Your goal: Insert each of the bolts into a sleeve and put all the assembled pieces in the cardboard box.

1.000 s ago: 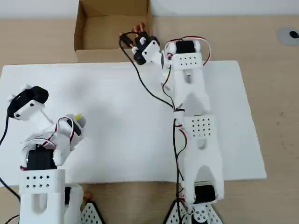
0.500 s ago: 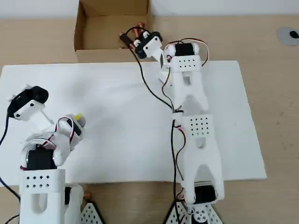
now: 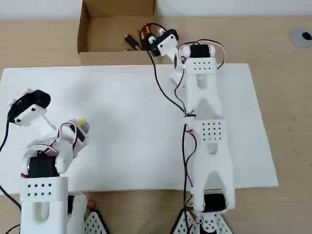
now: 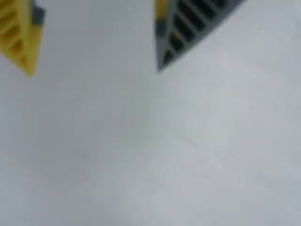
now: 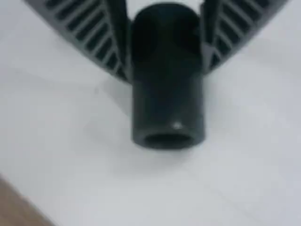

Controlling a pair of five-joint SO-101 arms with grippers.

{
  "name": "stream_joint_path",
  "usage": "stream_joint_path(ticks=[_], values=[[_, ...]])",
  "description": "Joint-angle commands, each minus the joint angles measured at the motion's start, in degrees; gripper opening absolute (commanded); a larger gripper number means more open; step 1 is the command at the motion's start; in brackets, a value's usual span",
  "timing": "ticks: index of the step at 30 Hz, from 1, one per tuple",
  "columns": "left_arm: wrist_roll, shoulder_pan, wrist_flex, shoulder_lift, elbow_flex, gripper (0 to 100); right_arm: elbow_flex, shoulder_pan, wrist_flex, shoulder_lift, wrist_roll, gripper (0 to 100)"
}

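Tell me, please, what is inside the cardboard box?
Copper-and-black assembled pieces lie on the cardboard box floor by its right wall; the right gripper covers that corner, hiding their count.

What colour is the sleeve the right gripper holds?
Black cylindrical sleeve, best in right wrist view.

A light-brown wooden tabletop [image 3: 287, 97] lies under even, soft light. A large white rectangular mat [image 3: 126, 122] covers its middle. At 2 o'clock sits a small grey round disc [image 3: 301, 37]. Along 12 o'clock runs a pale white strip [image 3: 39, 9], perhaps a wall.
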Motion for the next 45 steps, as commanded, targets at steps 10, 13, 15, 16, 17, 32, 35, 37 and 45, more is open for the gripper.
stream_joint_path(ticks=[10,13,15,16,17,32,35,37,45], values=[[-0.79,-0.18,0.0,-0.48,-0.18,19,-10.15,-0.4,9.49,-15.6,-2.9,5.1],[-5.98,-0.09,0.35,-0.48,-0.18,19,-5.23,-1.89,9.58,-21.23,-3.34,5.0],[-11.69,-0.09,0.53,-0.48,-0.18,19,-0.04,-2.24,9.58,-25.36,-5.98,5.0],[-14.86,-0.18,0.62,-0.4,-0.09,18,3.12,-2.51,9.58,-27.38,-7.38,5.0],[-18.2,-0.18,1.41,-0.4,-0.09,18,6.37,-2.68,9.58,-29.23,-8.97,4.8],[-34.37,3.87,8.53,-0.84,-2.64,18,60.09,-8.92,0.18,-73.63,-21.1,1.1],[-34.37,3.6,8.53,-0.84,-2.64,18,77.23,-13.41,-8.79,-89.36,-18.9,1.1],[-34.37,3.52,8.53,-0.84,-2.64,18,91.03,-15.52,-15.47,-100.97,-18.02,1.1],[-28.84,3.52,4.66,-0.92,-1.67,18,140.09,-15.6,-57.93,-138.15,-18.29,1.0]])
